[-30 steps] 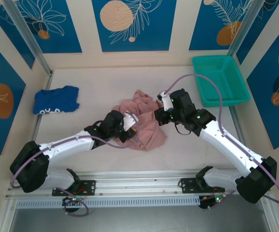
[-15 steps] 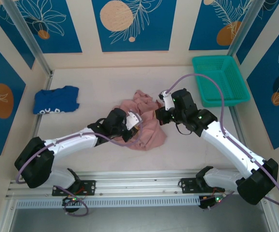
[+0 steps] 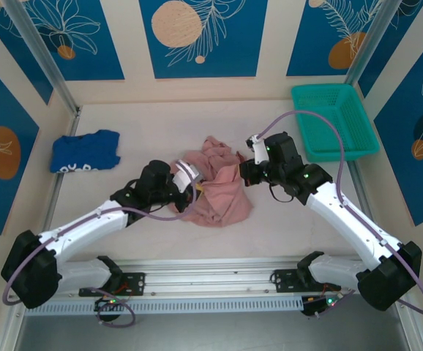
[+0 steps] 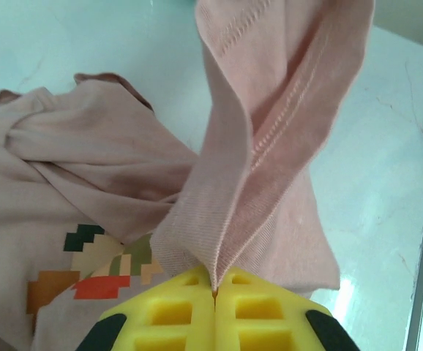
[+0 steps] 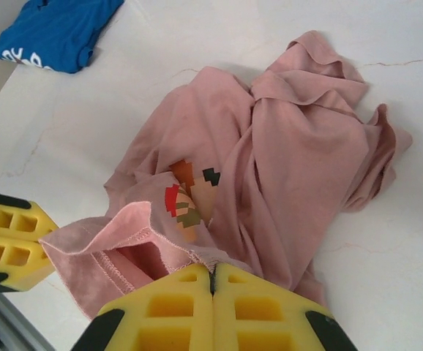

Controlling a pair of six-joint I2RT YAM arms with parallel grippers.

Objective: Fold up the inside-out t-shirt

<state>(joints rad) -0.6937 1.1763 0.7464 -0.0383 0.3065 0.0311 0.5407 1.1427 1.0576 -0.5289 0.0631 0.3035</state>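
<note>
Top view: the inside-out t-shirt (image 3: 222,197) lies crumpled at mid-bench (image 3: 160,124). The left end effector (image 3: 194,186) is at its left edge and the right end effector (image 3: 243,176) at its right edge. A blue garment (image 3: 85,151) lies well apart to the left.

Left wrist view: the left end effector is fully closed, pinching a stitched fold of pink fabric.

Right wrist view: the right end effector is fully closed on a hemmed edge, and the colourful print (image 5: 189,197) faces up.

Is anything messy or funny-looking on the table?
Yes. The pink t-shirt lies crumpled in a heap mid-table, its edges pinched by the left pincer and right pincer. A blue garment sits folded near the left wall.
</note>
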